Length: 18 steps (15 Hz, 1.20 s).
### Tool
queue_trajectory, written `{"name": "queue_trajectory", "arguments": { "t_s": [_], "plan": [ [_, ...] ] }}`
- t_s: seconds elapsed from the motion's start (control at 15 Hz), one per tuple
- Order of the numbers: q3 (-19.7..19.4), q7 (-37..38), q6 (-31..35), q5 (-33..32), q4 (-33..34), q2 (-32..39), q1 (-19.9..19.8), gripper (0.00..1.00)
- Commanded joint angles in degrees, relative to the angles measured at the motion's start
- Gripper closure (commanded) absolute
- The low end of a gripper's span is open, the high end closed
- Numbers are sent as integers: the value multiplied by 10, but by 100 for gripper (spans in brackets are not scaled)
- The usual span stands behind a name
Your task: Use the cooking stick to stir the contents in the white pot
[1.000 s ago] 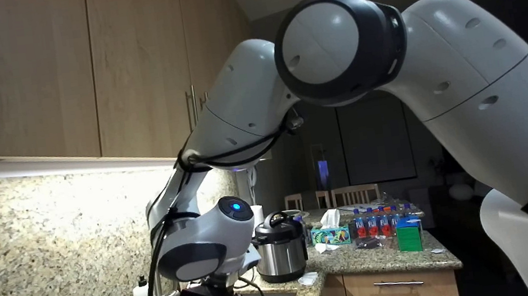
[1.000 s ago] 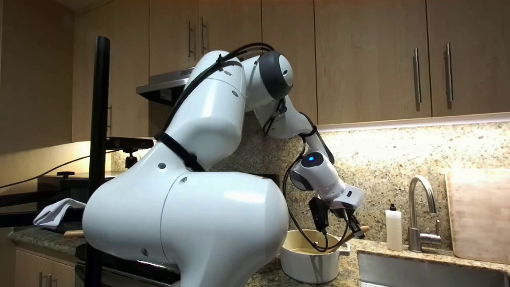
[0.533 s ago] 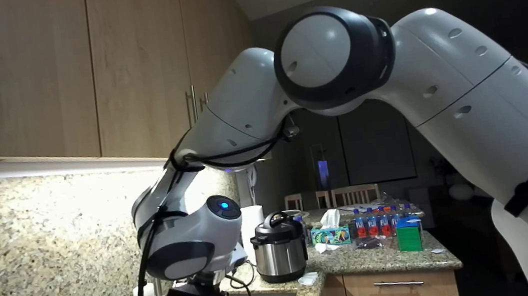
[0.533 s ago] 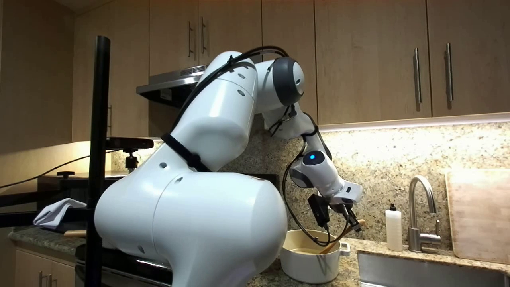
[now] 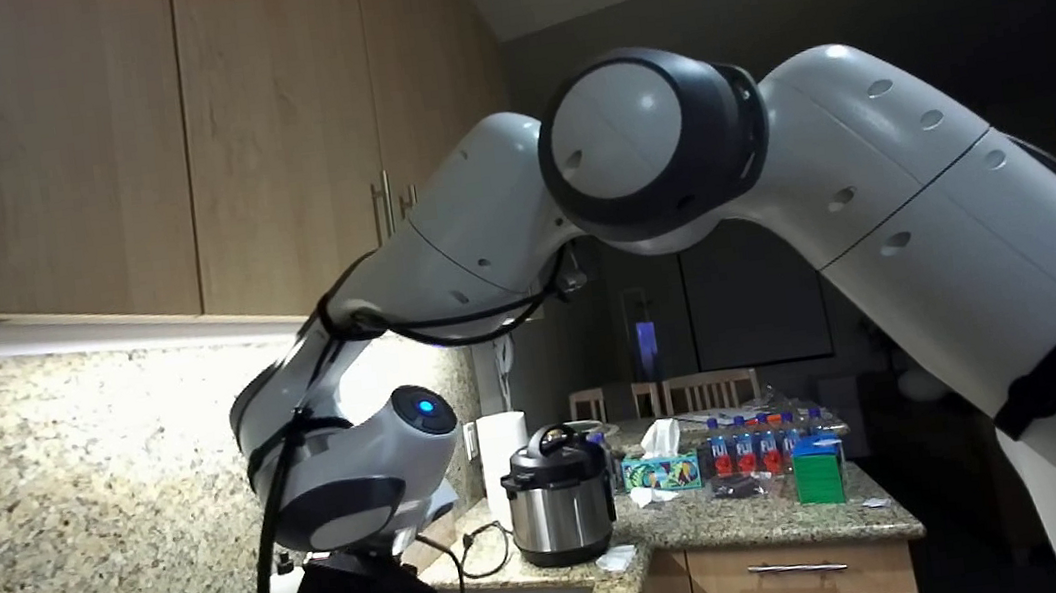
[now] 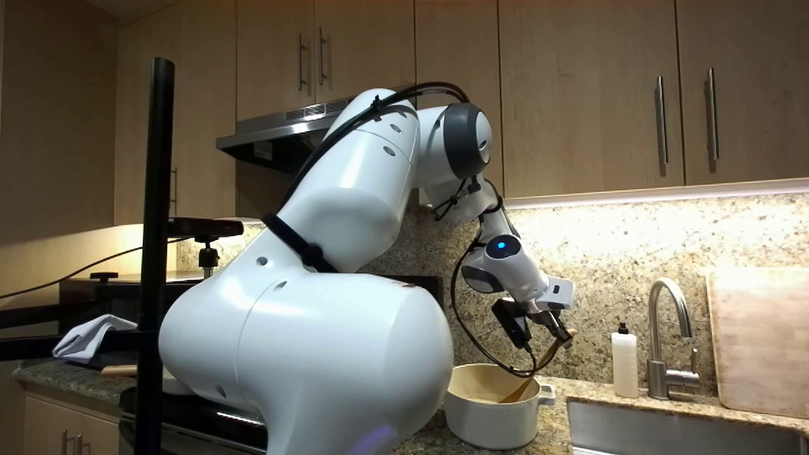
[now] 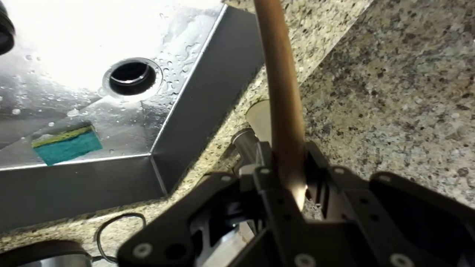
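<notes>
Far to the left of the white pot (image 6: 490, 420), a crumpled pale cloth (image 6: 91, 338) lies by a tall black post (image 6: 158, 208). The pot sits on the stone tabletop (image 6: 556, 421), and only an exterior view shows it. My cooking stick (image 7: 282, 74) shows in every view. Its low end is inside the pot, and it tilts up to the right. I can't tell if it touches the bottom. Above and just right of the pot, my end effector (image 7: 287, 159) is squeezing the stick, and my wrist view shows my fingers (image 7: 316, 159) pressing both its sides. Just right of the pot is the sink (image 6: 689, 433). Only my wrist view shows its drain hole (image 7: 133, 77), and there I also see a yellow and blue-green sponge (image 7: 68, 146) lying in the sink. Right of the pot stand a white bottle (image 6: 625, 366) with a black top and then a shiny tap (image 6: 658, 379). Farther right of the pot, a big wooden board (image 6: 761, 341) stands up. Past the sink, well away from the pot, an exterior view shows a paper roll (image 5: 500, 461), a steel cooker (image 5: 562, 516), a tissue box (image 5: 661, 474), some bottles (image 5: 745, 451) with blue caps and a green box (image 5: 818, 477).
</notes>
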Motion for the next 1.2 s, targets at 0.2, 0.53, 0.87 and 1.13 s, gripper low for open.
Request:
{"name": "queue_trajectory", "arguments": {
  "t_s": [0.2,0.53,0.87,1.13],
  "plan": [
    [50,181,-36,-268,-1,11,-51,94],
    [51,243,-116,-381,34,34,-63,94],
    [94,194,-182,-356,54,48,-99,94],
    [129,172,-176,-332,37,53,-123,94]
  ]
}}
